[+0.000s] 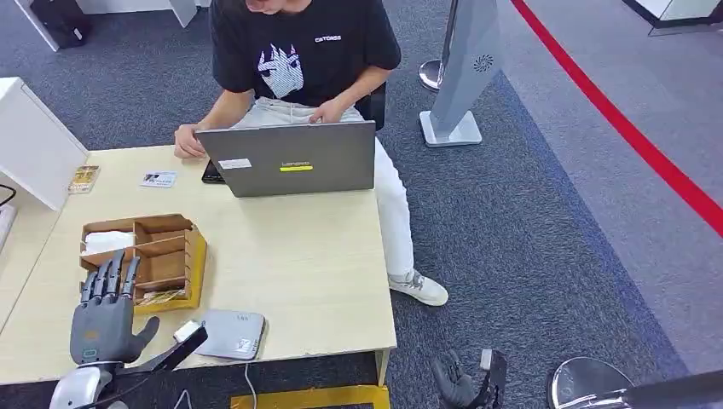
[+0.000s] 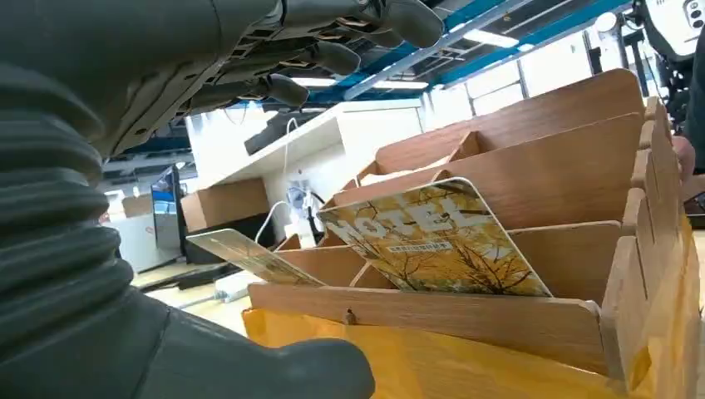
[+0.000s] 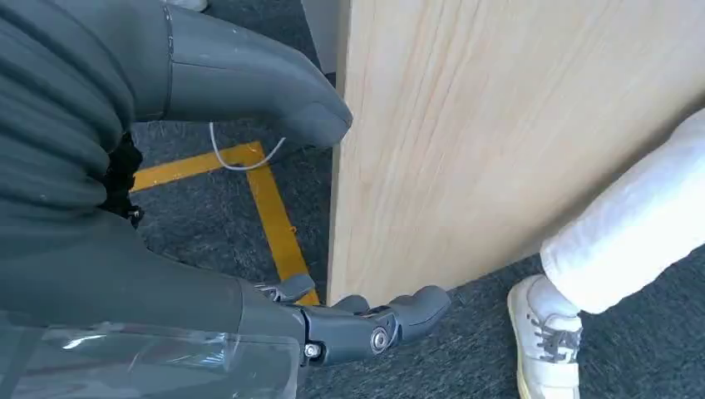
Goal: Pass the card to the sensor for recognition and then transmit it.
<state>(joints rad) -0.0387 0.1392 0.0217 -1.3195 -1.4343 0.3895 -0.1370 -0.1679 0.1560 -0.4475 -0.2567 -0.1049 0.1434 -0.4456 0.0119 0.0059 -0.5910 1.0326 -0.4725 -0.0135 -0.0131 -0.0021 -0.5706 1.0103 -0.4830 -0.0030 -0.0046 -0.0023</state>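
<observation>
The table point(image 1: 307, 256) is pale, smooth wood with a matt grain. The rack point(image 1: 175, 247) is brown wood, its base glossy yellow. The card point(image 2: 436, 241) in it looks like glossy printed plastic. The left hand point(image 1: 107, 315) is matt grey plastic, with a ribbed rubbery cover. The floor point(image 1: 529, 213) is rough grey carpet. The laptop point(image 1: 290, 159) is matt grey.

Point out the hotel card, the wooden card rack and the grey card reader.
hotel card point(image 2: 432, 241), left wrist view, its printed face.
wooden card rack point(image 1: 170, 226), head view, a far-side divider.
grey card reader point(image 1: 228, 331), head view, its top surface.
</observation>
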